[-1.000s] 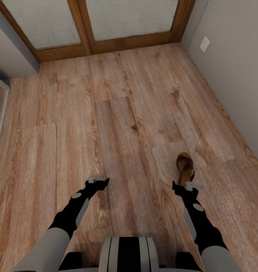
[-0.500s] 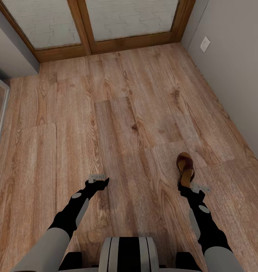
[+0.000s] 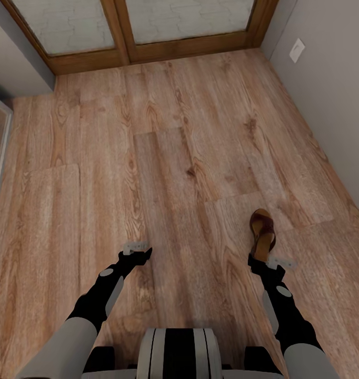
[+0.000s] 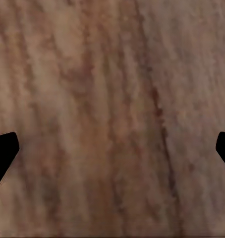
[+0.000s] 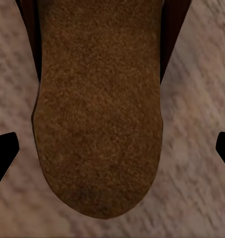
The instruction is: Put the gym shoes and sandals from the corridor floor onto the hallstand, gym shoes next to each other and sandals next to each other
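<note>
One brown sandal (image 3: 263, 230) lies on the wood-plank corridor floor (image 3: 163, 173), toe pointing away from me, near the right wall. My right gripper (image 3: 259, 260) hovers just behind its heel. In the right wrist view the sandal's tan footbed (image 5: 97, 109) lies between the black fingertips (image 5: 3, 151), which stand wide apart; the right gripper (image 5: 112, 153) is open and holds nothing. My left gripper (image 3: 141, 255) hangs over bare planks. It is open too, with only floor between its fingertips (image 4: 3, 151). The gym shoes and the hallstand are out of view.
Wood-framed glass doors (image 3: 121, 31) close the far end. A grey wall (image 3: 332, 105) with a white outlet (image 3: 297, 50) runs along the right. A pale frame edge (image 3: 0, 142) borders the floor at the left. My trunk (image 3: 179, 352) is at the bottom.
My right gripper has shifted a little to the right, in behind the sandal's heel. The head camera has moved slightly, so the whole picture has shifted. The left arm is unchanged.
</note>
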Tool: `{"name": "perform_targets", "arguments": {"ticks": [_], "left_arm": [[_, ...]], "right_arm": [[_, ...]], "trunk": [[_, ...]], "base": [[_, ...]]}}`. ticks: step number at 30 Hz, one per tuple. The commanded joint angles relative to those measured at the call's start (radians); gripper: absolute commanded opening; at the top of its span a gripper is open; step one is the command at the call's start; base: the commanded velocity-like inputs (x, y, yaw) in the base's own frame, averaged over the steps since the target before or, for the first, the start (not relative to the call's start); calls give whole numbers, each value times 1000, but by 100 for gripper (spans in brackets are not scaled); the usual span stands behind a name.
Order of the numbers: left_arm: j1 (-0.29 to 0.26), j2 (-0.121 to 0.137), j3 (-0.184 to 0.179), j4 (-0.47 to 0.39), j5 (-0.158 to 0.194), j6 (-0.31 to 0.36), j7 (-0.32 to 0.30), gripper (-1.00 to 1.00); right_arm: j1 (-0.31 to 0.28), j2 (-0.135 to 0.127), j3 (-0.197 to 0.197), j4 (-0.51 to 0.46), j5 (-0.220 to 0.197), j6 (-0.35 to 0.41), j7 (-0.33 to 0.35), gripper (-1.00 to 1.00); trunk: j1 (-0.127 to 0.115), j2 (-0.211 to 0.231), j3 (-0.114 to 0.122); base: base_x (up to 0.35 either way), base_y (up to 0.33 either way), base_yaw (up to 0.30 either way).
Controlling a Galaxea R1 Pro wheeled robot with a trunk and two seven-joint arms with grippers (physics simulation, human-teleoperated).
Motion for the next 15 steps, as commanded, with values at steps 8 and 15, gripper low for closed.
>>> {"name": "perform_targets", "arguments": {"ticks": [8, 15], "left_arm": [[0, -1, 5, -2, 2, 7, -7, 100], [0, -1, 5, -2, 1, 7, -7, 100]], "right_arm": [[0, 1, -2, -1, 4, 1, -1, 100], [0, 1, -2, -1, 4, 1, -1, 100]], "trunk": [[0, 0, -5], [0, 0, -5]], "base": [[0, 0, 52], [0, 0, 6]]}}
